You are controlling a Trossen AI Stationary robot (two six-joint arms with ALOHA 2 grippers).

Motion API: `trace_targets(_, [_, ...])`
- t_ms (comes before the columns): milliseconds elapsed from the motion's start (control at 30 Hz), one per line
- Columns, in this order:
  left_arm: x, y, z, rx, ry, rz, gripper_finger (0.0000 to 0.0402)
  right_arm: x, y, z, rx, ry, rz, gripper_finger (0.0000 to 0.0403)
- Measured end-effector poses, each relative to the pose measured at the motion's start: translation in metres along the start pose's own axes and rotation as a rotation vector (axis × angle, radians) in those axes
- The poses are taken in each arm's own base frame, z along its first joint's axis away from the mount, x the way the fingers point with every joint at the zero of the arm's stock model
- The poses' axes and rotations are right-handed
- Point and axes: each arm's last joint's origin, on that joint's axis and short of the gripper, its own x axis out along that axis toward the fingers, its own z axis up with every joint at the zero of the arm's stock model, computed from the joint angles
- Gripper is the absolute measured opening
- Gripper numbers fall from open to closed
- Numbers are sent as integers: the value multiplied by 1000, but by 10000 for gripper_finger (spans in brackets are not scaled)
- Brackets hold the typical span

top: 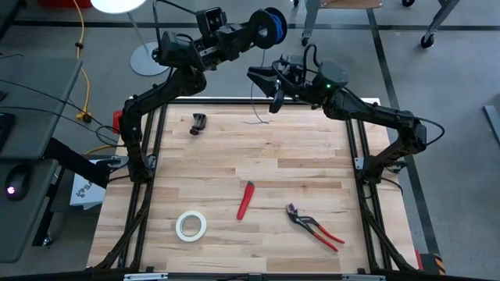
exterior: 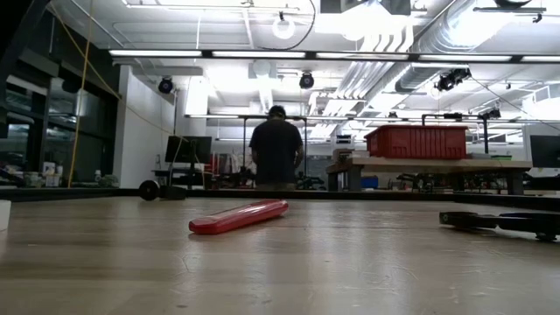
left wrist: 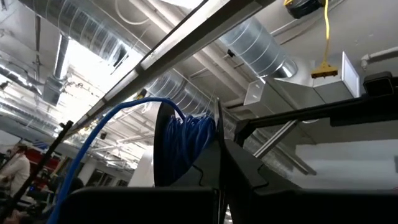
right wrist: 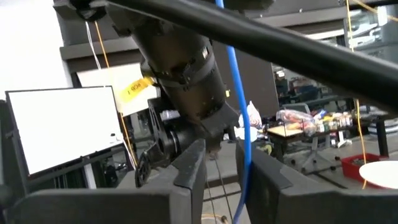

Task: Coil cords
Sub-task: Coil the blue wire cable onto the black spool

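Blue wire (right wrist: 239, 106) hangs between the right hand's (right wrist: 219, 168) parted fingers, untouched; the high and left wrist views show the left hand (left wrist: 217, 193) clenched on the spool (left wrist: 186, 146).

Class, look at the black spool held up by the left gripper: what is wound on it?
Blue wire is wound on the spool, which the left gripper is shut on. One strand hangs between the right gripper's fingers. The spool's flanges hide its core and the wire's inner end.
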Motion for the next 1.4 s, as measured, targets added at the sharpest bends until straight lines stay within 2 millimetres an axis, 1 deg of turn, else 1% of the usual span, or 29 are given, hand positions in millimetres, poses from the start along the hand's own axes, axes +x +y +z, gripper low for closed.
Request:
trace_targets(167, [0,0,0,-15,6,-3,0,0,-1,-2,21,23,-6,106])
trace_targets(333, [0,0,0,-24,15,-9,0,-1,0,-2,-15,23,-5,124])
trace_targets(767, [-1,0,1,-36,32,-19,0,-14,-10,14,-28,32,-48,126])
trace_targets(933, [-2,1,3,-31,30,-15,0,-15,-10,15,-43,34,-42,125])
trace_targets(1033, [-2,1,3,-15,30,-13,0,-15,-10,15,-42,37,-41,111])
trace_targets(1100, [-3,2,4,-12,28,-11,0,-15,-10,15,-43,39,-42,92])
trace_targets(1267, [-3,3,5,-12,28,-8,0,-15,-10,15,-77,40,-39,15])
trace_targets(1400, [-7,6,10,14,27,3,0,-16,-8,16,-85,43,-32,5])
